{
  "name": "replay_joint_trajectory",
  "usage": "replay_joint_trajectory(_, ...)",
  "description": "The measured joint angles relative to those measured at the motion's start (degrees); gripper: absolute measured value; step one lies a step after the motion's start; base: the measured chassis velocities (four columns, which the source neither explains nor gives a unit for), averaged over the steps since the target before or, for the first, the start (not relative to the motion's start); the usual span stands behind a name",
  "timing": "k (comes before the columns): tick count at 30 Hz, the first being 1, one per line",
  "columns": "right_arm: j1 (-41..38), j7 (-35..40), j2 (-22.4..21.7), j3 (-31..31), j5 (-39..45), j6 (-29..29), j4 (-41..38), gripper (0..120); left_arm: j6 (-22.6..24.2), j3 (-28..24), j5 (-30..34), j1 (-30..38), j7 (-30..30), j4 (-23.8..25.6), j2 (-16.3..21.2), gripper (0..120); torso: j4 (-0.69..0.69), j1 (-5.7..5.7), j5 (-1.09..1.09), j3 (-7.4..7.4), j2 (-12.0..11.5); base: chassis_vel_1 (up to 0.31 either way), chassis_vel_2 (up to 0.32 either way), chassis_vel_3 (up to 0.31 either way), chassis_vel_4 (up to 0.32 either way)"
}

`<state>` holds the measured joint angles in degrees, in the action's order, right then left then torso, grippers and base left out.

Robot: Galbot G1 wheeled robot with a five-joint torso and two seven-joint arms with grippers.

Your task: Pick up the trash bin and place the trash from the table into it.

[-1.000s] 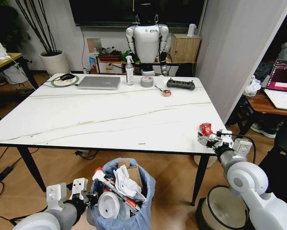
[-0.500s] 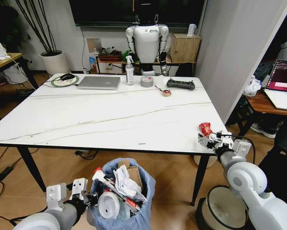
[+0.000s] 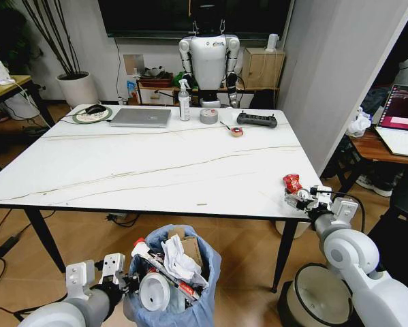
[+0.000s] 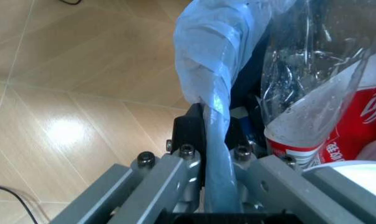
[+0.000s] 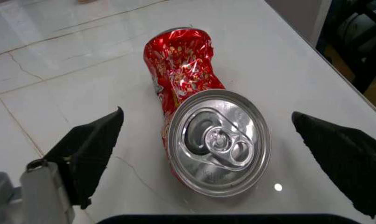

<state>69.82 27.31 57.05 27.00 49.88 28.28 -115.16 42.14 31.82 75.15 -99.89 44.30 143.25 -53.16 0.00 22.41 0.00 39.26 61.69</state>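
White marble table (image 3: 156,170), crushed red can (image 5: 188,100) between spread right gripper (image 5: 222,140) fingers (left gripper (image 4: 206,135) clamping trash bin (image 3: 204,300) liner).

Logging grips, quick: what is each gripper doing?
Left gripper: shut on the trash bin rim.
Right gripper: open around the crushed red can.

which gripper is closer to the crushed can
Right. The right gripper is open with its fingers either side of the can on the table. The left gripper is down below, shut on the bin rim.
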Motion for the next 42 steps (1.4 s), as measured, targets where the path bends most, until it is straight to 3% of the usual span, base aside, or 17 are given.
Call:
replay_joint_trajectory(12, 1.00, -2.58, -0.01, -0.25, -3.61, -0.74, 0.23, 51, 0.00, 0.06, -0.05, -0.19, -0.01, 0.00, -0.09, 0, 0.00, 0.00, 0.00, 0.00, 0.00, 0.000, 0.000, 0.000, 0.000)
replay_joint_trajectory(23, 1.20, -2.94, -0.13, -0.22, -3.82, -1.61, -0.81, 50, 0.00, 0.16, -0.14, -0.20, -0.02, 0.00, -0.09, 0, 0.00, 0.00, 0.01, 0.00, 0.00, 0.000, 0.000, 0.000, 0.000)
replay_joint_trajectory(35, 3.90, -4.22, -2.23, -1.10, 0.38, -3.24, -14.25, 50, 0.00, -0.02, -0.19, -0.19, 0.00, 0.00, -0.26, 0, 0.00, 0.00, -0.01, -0.01, 0.00, 0.000, 0.000, 0.000, 0.000)
replay_joint_trajectory(37, 7.87, -10.97, -5.08, -6.60, 3.11, -6.79, -23.34, 50, 0.00, 0.37, -0.19, -0.50, 0.52, 0.00, -0.41, 0, 0.00, 0.00, 0.00, -0.01, 0.00, 0.000, 0.000, 0.000, 0.000)
replay_joint_trajectory(42, 9.44, -18.10, -6.92, -11.08, 3.14, -10.62, -27.24, 50, 0.00, 0.41, -0.18, -0.41, 0.77, 0.00, -0.51, 0, 0.00, 0.00, 0.00, -0.01, 0.00, 0.000, 0.000, 0.000, 0.000)
